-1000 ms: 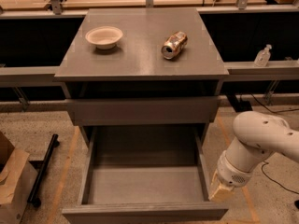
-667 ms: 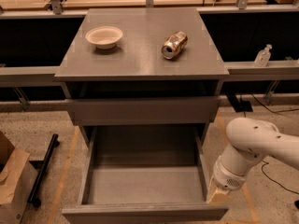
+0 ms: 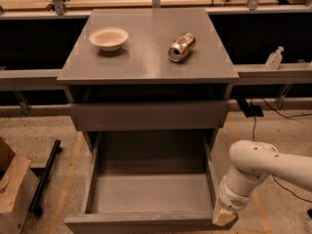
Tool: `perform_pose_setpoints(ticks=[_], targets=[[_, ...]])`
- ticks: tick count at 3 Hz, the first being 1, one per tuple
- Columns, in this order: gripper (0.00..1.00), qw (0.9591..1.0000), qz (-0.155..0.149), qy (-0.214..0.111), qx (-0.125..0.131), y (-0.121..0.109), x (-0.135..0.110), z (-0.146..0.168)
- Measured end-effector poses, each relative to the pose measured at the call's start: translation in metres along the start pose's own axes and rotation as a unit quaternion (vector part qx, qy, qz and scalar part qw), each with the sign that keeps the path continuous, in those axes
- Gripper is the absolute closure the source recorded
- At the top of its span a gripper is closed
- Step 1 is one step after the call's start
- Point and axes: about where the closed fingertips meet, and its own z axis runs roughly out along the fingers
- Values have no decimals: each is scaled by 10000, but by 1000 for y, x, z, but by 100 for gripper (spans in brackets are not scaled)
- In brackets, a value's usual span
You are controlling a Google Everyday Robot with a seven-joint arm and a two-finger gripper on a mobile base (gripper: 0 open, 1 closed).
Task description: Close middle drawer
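The middle drawer (image 3: 151,191) is pulled far out of the grey cabinet, with its grey floor and walls showing and nothing inside. Its plain front strip (image 3: 141,222) runs along the bottom of the view. My gripper (image 3: 223,217) is at the end of the white arm (image 3: 258,167), low at the right. It sits right at the drawer's front right corner, against or just outside the end of the front strip.
Above the open drawer is a taller grey drawer front (image 3: 148,115), nearly shut. On the cabinet top (image 3: 146,62) are a white bowl (image 3: 109,37) and a can lying on its side (image 3: 181,47). A cardboard box (image 3: 12,191) and a black bar (image 3: 45,177) are on the floor at the left. Cables (image 3: 258,116) run at the right.
My arm has moved down and slightly left, bringing the gripper from beside the drawer's right wall to its front right corner. The drawer has not visibly moved.
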Motion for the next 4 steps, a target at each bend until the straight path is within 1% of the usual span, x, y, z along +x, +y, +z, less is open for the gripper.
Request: perform_pose_setpoints(ticks=[1,2,3,4], targets=[[100,9999,40,69,-69,-8,10,36],[100,9997,163,138,-124,-25,18,74],[100,9997,163,138,-124,-25,18,74],[100,9999,21,30,157,-43,1,75]])
